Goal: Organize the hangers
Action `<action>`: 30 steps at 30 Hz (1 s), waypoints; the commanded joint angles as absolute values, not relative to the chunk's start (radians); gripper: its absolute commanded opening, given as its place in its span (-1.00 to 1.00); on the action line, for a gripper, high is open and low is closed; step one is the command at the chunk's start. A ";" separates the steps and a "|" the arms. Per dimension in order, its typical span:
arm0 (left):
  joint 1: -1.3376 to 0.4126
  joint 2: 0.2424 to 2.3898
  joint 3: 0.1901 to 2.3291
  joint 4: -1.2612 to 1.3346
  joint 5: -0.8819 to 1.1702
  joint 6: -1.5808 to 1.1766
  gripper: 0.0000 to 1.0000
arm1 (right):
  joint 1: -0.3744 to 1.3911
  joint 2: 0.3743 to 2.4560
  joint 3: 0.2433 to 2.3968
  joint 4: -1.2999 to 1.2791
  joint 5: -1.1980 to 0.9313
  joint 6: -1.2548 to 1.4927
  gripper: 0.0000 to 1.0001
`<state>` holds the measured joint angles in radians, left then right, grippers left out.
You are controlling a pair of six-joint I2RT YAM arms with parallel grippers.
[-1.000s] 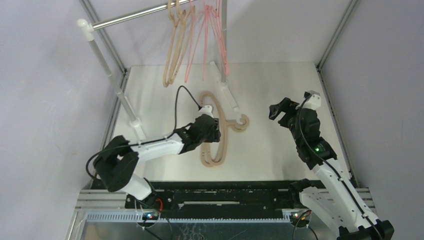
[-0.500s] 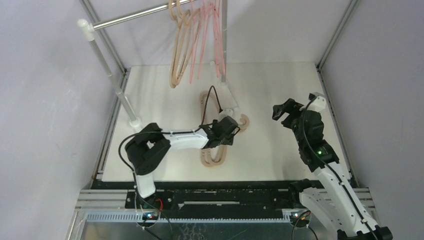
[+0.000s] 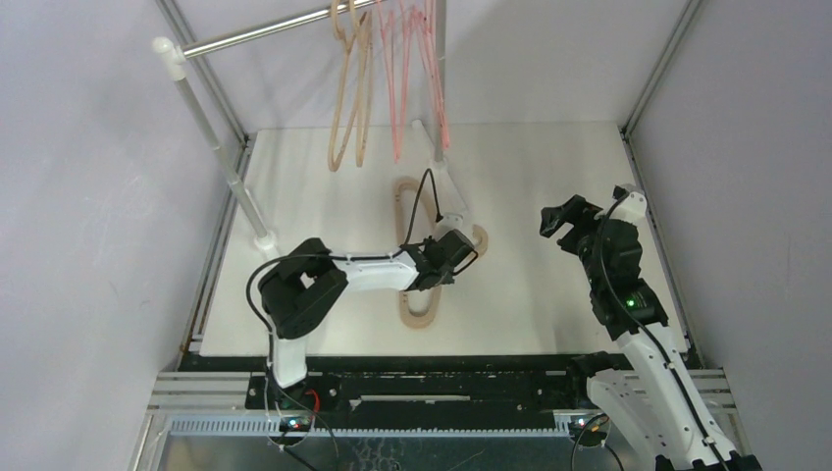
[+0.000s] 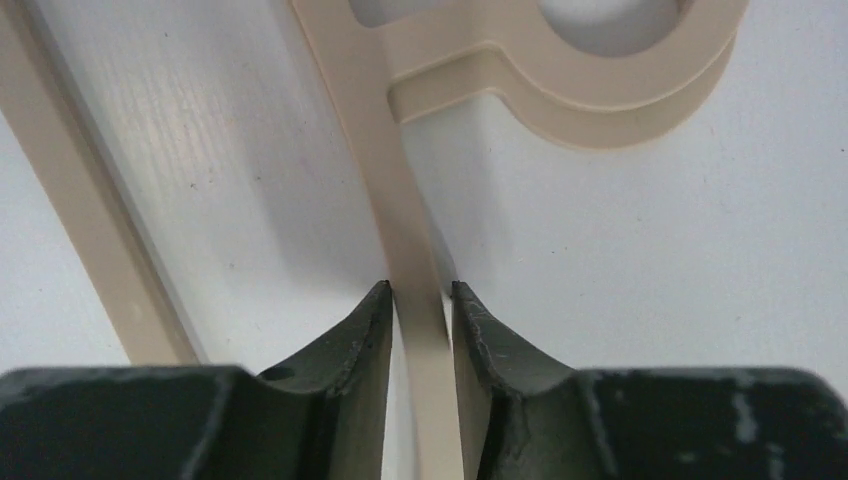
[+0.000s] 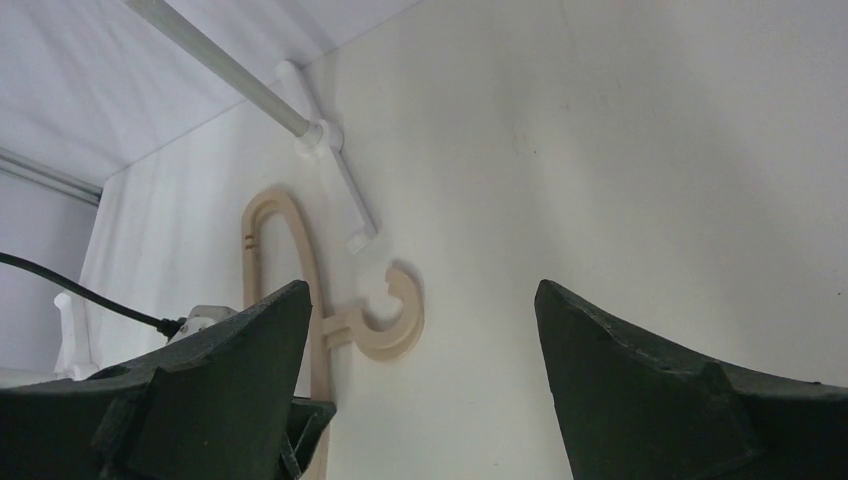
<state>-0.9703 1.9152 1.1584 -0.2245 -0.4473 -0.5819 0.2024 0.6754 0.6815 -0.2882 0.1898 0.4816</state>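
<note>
A thick beige hanger (image 3: 417, 306) lies flat on the white table, its hook (image 3: 478, 238) pointing right. My left gripper (image 3: 451, 260) is down on it beside the hook. In the left wrist view the left gripper (image 4: 420, 292) has its fingers close on either side of the hanger's thin bar (image 4: 385, 170), closing on it. My right gripper (image 3: 564, 218) hovers open and empty to the right of the hook. The right wrist view shows the wide-open right gripper (image 5: 420, 290) and the hanger's hook (image 5: 395, 320). Several beige hangers (image 3: 348, 98) and pink wire hangers (image 3: 412, 78) hang on the rail.
The silver rail (image 3: 265, 29) crosses the back on white posts. One post's foot (image 3: 449, 191) lies just behind the flat hanger; the other stands at the left (image 3: 265, 240). The left arm's black cable (image 3: 424, 191) loops above the hanger. Metal frame uprights line the table's sides.
My left gripper has moved right along the lying hanger to beside its hook, the arm's elbow swinging right. The hung hangers have swung. The right gripper has drifted slightly right.
</note>
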 commanded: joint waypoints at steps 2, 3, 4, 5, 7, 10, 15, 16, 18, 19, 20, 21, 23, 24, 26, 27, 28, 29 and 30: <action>-0.976 1.928 1.144 -0.285 -0.493 -0.553 -0.48 | 0.192 0.668 0.686 -0.256 0.173 0.491 0.81; -0.976 1.919 1.140 -0.286 -0.500 -0.552 -0.50 | 0.191 0.670 0.687 -0.256 0.172 0.493 0.81; -0.974 1.909 1.137 -0.288 -0.504 -0.551 -0.51 | 0.191 0.672 0.686 -0.254 0.169 0.495 0.81; -0.976 1.898 1.135 -0.292 -0.508 -0.550 -0.51 | 0.190 0.675 0.686 -0.252 0.166 0.497 0.81; -0.978 1.875 1.131 -0.301 -0.513 -0.548 -0.63 | 0.190 0.679 0.686 -0.248 0.159 0.501 0.81; -0.986 1.831 1.129 -0.328 -0.531 -0.541 -0.99 | 0.190 0.685 0.686 -0.244 0.155 0.503 0.82; -1.006 1.716 1.116 -0.365 -0.546 -0.518 -0.99 | 0.190 0.691 0.683 -0.238 0.152 0.505 0.81; -1.011 1.693 1.113 -0.368 -0.546 -0.512 -1.00 | 0.190 0.693 0.680 -0.234 0.151 0.507 0.81; -1.016 1.650 1.113 -0.377 -0.542 -0.505 -1.00 | 0.190 0.694 0.674 -0.228 0.145 0.513 0.81; -1.019 1.632 1.114 -0.380 -0.536 -0.503 -1.00 | 0.190 0.695 0.671 -0.225 0.141 0.516 0.81; -1.023 1.615 1.111 -0.379 -0.528 -0.499 -1.00 | 0.189 0.695 0.670 -0.222 0.138 0.518 0.82; -1.025 1.597 1.108 -0.380 -0.518 -0.501 -1.00 | 0.189 0.696 0.669 -0.222 0.136 0.521 0.82; -1.026 1.569 1.088 -0.378 -0.489 -0.514 -0.99 | 0.189 0.695 0.666 -0.222 0.134 0.522 0.81; -1.025 1.559 1.074 -0.376 -0.476 -0.523 -0.99 | 0.190 0.695 0.666 -0.222 0.133 0.523 0.81; -1.026 1.542 1.033 -0.362 -0.453 -0.543 -1.00 | 0.189 0.691 0.666 -0.222 0.132 0.522 0.81; -1.026 1.531 1.000 -0.351 -0.448 -0.555 -0.99 | 0.189 0.689 0.665 -0.221 0.132 0.524 0.81; -1.026 1.515 0.971 -0.339 -0.450 -0.575 -0.99 | 0.189 0.688 0.665 -0.221 0.129 0.526 0.81; -1.026 1.496 0.942 -0.326 -0.457 -0.596 -0.99 | 0.189 0.687 0.665 -0.222 0.127 0.525 0.81; -1.026 1.470 0.912 -0.309 -0.464 -0.613 -1.00 | 0.189 0.687 0.664 -0.222 0.124 0.527 0.81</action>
<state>-1.0210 1.5455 1.0107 -0.3489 -0.4664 -0.5446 0.1959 0.6975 0.6605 -0.2714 0.1383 0.5121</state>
